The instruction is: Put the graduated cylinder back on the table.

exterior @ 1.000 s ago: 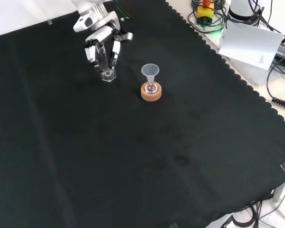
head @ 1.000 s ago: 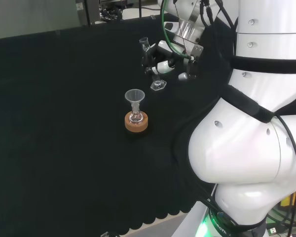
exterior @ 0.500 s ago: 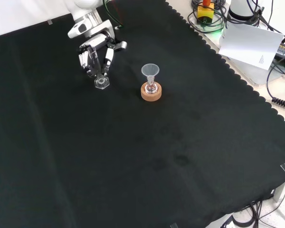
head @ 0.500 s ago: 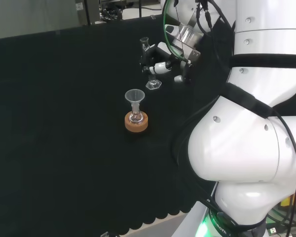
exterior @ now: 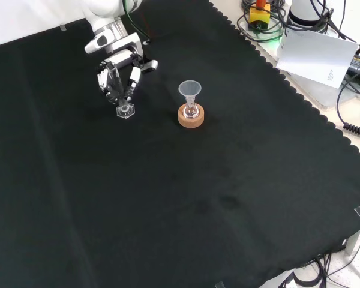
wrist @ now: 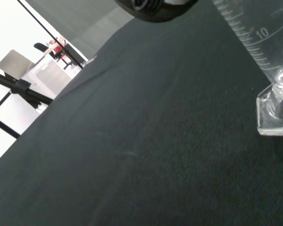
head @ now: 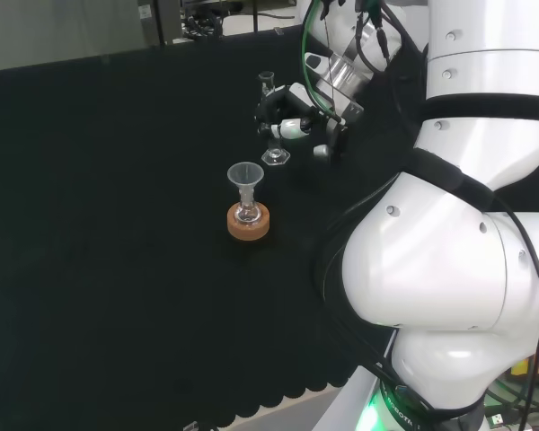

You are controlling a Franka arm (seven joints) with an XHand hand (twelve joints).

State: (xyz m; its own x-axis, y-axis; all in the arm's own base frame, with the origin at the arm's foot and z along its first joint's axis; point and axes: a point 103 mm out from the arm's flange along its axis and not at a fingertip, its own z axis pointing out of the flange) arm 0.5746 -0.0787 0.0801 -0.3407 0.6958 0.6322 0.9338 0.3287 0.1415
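Clear glass forms the graduated cylinder (exterior: pixel 123 98), gripped about its tube by the curled fingers (exterior: pixel 132 76) of the black and white hand (exterior: pixel 117 69). In the front view the hand enters from the top left, and the cylinder hangs below it, nearly upright, with its hexagonal foot (exterior: pixel 125 111) at or just above the black cloth (exterior: pixel 216 198); contact with the cloth cannot be determined. In the head view the hand (head: pixel 292 117) lies immediately right of the cylinder (head: pixel 270 117), whose open mouth rises above the fingers and whose foot (head: pixel 275 156) lies below them. The wrist view shows the cylinder's printed scale (wrist: pixel 254 37) and its foot (wrist: pixel 275 113) close to the cloth (wrist: pixel 132 155).

To the right of the cylinder in the front view, and well apart from it, a cork ring (exterior: pixel 191 116) supports a small flask (exterior: pixel 191 110) carrying a clear funnel (exterior: pixel 190 91). In the head view this cork ring (head: pixel 249 222) stands nearer the camera and slightly left of the cylinder.
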